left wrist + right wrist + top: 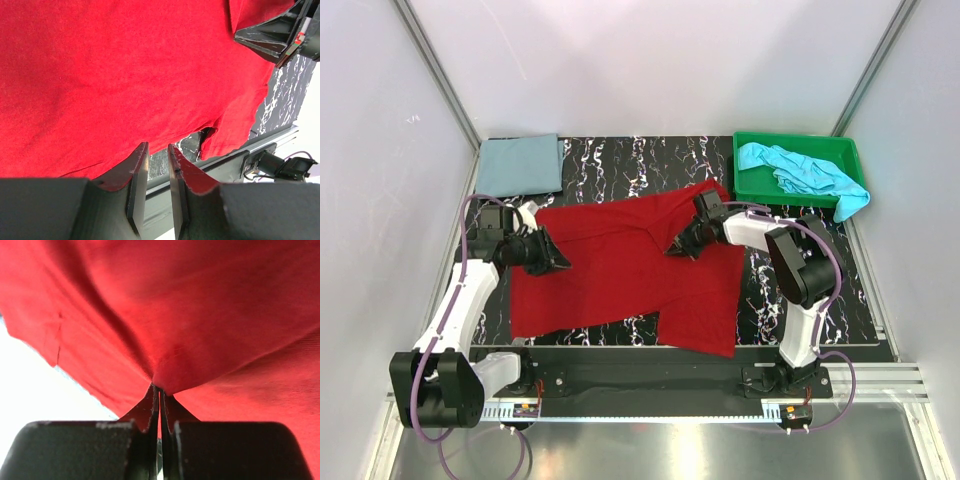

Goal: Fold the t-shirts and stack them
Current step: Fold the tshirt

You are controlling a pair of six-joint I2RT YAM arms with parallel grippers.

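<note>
Grey-blue t-shirt [520,165]: folded flat, behind the red t-shirt's left end, apart from it.
Left hand [157,150]: raised at the red t-shirt's left edge; fingers a little apart, with dark worktop [620,155] showing through the narrow gap.
Red t-shirt [610,275]: landmark; spread wide over the middle of the worktop, its near right corner reaching the front edge.
Right hand [159,389]: on the red t-shirt's right part; fingers pressed together, pinching a raised fold of the red cloth.
Green tray [750,186]: behind the red t-shirt's right end.
Turquoise t-shirt [800,172]: crumpled in the tray, one end spilling over the rim on the side away from the red t-shirt.
</note>
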